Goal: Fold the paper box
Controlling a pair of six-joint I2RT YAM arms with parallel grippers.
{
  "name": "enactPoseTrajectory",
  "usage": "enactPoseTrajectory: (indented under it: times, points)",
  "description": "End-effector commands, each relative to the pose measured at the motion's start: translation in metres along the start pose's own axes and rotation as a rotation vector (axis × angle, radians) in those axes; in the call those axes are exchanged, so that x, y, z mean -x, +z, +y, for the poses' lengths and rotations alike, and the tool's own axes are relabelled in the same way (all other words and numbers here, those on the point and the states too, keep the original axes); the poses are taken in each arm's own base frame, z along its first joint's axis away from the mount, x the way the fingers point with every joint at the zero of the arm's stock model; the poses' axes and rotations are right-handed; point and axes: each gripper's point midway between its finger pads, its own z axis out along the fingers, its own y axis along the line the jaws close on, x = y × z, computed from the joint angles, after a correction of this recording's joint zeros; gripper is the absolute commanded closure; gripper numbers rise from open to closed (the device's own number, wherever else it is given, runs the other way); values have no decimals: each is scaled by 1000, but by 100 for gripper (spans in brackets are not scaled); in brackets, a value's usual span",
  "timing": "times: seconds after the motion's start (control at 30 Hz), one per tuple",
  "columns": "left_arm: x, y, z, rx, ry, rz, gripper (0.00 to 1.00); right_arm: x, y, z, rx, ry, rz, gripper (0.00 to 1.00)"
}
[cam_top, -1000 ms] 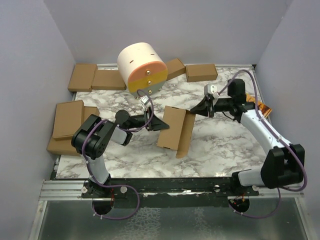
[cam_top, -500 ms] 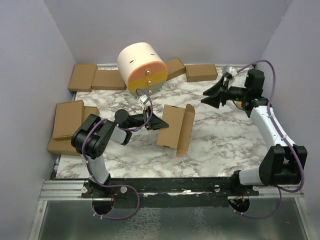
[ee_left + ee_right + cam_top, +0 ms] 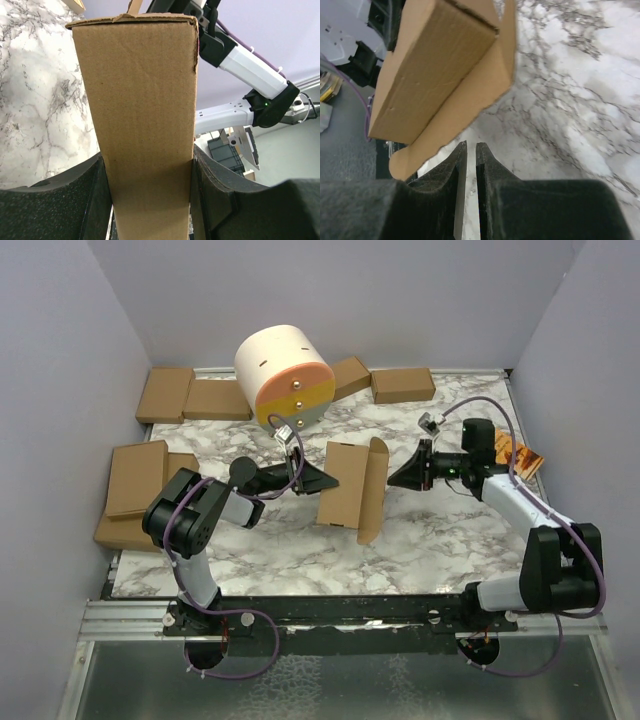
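Your left gripper (image 3: 318,478) is clamped on the one paper box (image 3: 345,485), mid table (image 3: 450,530). Right gripper (image 3: 393,480) sits nearly closed, empty, beside its flap (image 3: 372,490). Spare cardboard boxes (image 3: 403,385): four back, maybe three left.

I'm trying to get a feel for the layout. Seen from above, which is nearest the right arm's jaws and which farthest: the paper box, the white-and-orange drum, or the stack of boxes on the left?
1. paper box, middle of the table, closest by far.
2. white-and-orange drum, at the back, left of centre.
3. stack of boxes, far left edge.
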Motion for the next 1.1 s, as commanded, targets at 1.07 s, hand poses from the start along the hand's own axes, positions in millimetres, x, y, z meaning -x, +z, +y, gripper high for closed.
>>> enactPoseTrajectory:
  times: [1.07]
  points:
    - [10, 31, -22, -163, 191, -39, 70, 2, 46, 62, 232, -205, 77, 85]
